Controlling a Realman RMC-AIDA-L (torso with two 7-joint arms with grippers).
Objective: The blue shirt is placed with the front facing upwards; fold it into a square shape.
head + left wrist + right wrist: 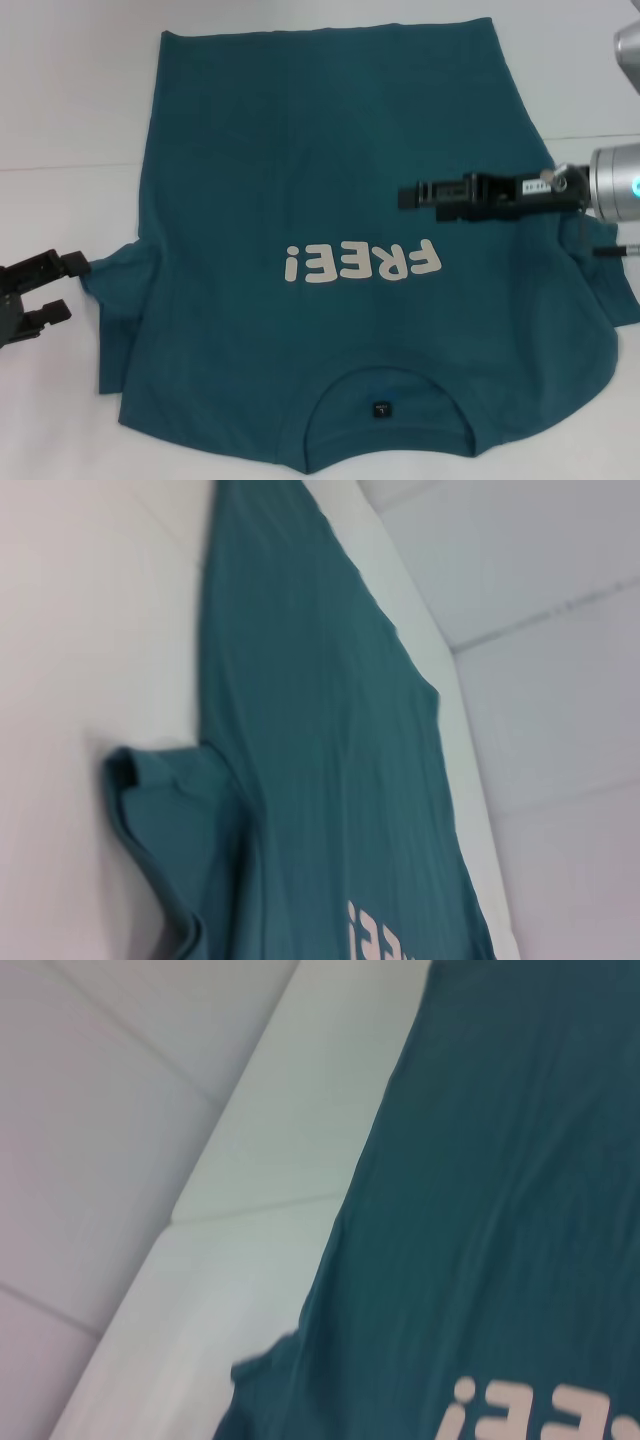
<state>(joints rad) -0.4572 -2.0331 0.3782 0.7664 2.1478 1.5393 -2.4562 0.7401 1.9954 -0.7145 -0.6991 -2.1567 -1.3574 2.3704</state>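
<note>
Blue shirt (330,200) lies flat, front up, on the white surface (60,110), soft matte cotton with light wrinkles. Round neck and small dark tag (380,408) sit at the edge nearest me, hem at the far side. Cream block letters "FREE!" (362,264) run across the chest, upside down from my head view. Both short sleeves are bunched and partly folded, one beside each gripper. My left gripper (62,288), black and blocky, sits just off the shirt's left sleeve (110,285), jaws apart, holding nothing. My right gripper (405,195) reaches in over the shirt body, above the lettering, on a silver wrist; its jaws stand open. In the left wrist view the sleeve (160,820) shows as a rumpled fold against the pale surface.
</note>
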